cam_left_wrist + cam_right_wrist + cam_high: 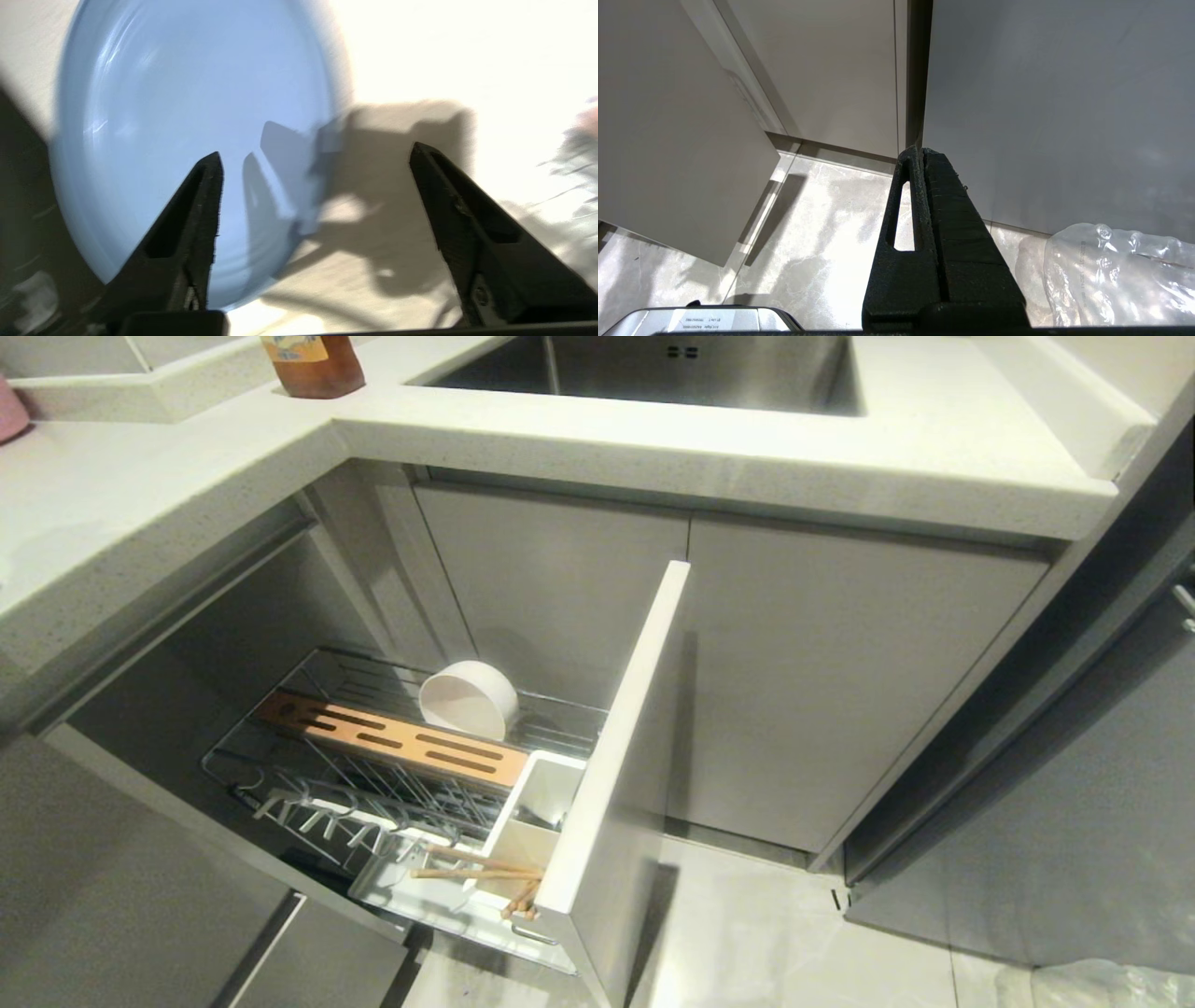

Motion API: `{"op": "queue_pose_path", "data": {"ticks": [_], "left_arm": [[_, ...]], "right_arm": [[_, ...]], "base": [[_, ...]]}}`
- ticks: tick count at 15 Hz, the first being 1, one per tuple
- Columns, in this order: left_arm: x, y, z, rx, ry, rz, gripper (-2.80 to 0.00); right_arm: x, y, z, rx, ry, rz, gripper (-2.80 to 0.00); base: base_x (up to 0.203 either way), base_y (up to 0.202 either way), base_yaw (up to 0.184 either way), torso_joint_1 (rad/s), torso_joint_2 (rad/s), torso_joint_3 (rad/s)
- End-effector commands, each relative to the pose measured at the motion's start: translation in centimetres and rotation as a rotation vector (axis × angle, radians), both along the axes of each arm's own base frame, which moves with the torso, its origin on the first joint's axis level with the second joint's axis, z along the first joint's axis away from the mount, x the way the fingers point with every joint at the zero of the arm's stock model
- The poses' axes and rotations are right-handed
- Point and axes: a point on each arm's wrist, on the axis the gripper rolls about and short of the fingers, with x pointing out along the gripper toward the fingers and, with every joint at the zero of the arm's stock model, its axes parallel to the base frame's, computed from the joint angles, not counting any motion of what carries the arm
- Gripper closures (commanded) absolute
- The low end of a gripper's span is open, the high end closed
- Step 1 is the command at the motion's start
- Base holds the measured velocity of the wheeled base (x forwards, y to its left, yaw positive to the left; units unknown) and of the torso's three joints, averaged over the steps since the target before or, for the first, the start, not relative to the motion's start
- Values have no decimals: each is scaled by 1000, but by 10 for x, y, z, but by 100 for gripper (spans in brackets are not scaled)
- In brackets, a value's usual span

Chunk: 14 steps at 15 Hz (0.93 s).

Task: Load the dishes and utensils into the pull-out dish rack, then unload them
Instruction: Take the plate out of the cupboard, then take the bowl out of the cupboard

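The pull-out dish rack (308,775) stands drawn out under the counter, its pale-grey front panel (616,747) on the right. A cream-white bowl (469,698) leans on its side behind the slotted wood strip (392,739). Light-wood chopsticks (481,870) lie across the white utensil box (523,821). A grey metal utensil (537,821) shows dimly inside that box. In the left wrist view the light-blue plate (196,121) lies flat on a pale surface, and my left gripper (315,156) hangs open above its edge, holding nothing. My right gripper (920,151) is shut and empty, parked low by the floor.
A steel sink (653,369) is set in the white countertop (140,495), with an amber bottle (313,364) to its left. A two-door cabinet (840,672) stands behind the panel. Crumpled clear plastic (1115,275) lies on the tiled floor.
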Motion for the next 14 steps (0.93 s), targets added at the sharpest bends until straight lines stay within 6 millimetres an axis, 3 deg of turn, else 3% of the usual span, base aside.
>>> {"op": "queue_pose_path", "data": {"ticks": [1, 4, 5, 10, 12, 14], "left_arm": [[-19, -8, 9, -50, -100, -55, -280], [-47, -20, 19, -232, -272, -136, -280], [-59, -24, 22, -283, -316, -182, 0], [-119, -38, 30, -654, -524, -362, 0], [-125, -41, 25, -864, -532, -354, 0], [-114, -43, 12, -1016, -475, -288, 0]], "right_arm": [[0, 0, 0, 0, 1, 0, 0], [0, 0, 0, 0, 1, 0, 0], [0, 0, 0, 0, 1, 0, 0], [0, 0, 0, 0, 1, 0, 0], [0, 0, 0, 0, 1, 0, 0], [0, 0, 0, 0, 1, 0, 0]], "base": [[0, 0, 0, 0, 0, 0], [0, 0, 0, 0, 0, 0], [0, 0, 0, 0, 0, 0], [0, 0, 0, 0, 0, 0], [0, 0, 0, 0, 0, 0], [0, 0, 0, 0, 0, 0]]}}
